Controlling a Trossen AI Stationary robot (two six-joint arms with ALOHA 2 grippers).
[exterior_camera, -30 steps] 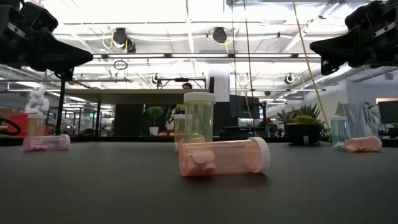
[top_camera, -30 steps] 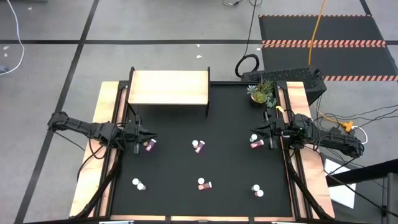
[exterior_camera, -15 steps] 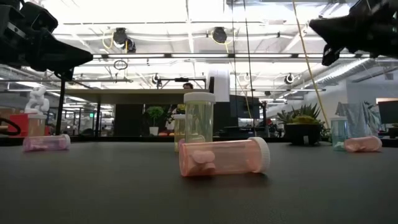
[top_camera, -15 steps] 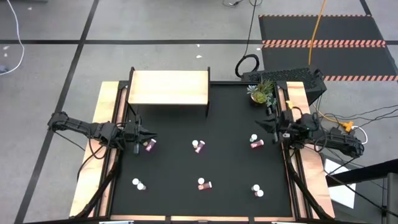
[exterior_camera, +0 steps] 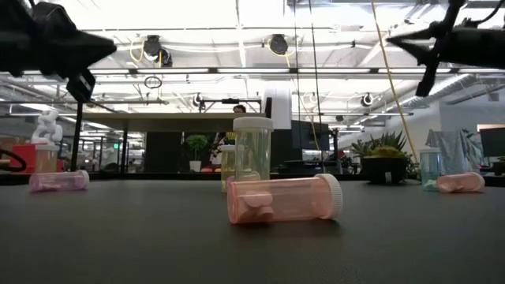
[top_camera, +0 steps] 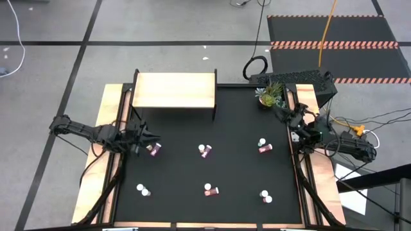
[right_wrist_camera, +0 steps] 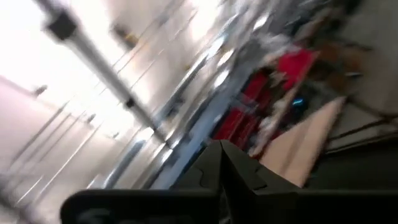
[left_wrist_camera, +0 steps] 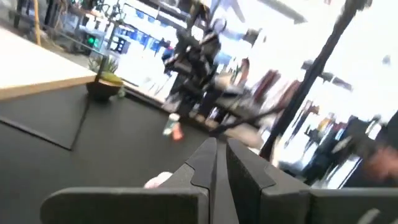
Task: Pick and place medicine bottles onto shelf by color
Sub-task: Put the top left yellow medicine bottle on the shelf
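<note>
The black table [top_camera: 192, 173] was seen from above, with the shelf [top_camera: 174, 90] set at its 11 o'clock edge and bare of bottles. Six pairs of medicine bottles [top_camera: 205, 150] were scattered over the mat, from centre towards 6 o'clock. The left gripper [top_camera: 149, 136] was held at 9 o'clock, fingers [left_wrist_camera: 205, 158] pressed together on nothing, just above a pink bottle [top_camera: 154, 149]. The right gripper [top_camera: 280, 113] was raised at 2 o'clock, likewise closed and empty.
</note>
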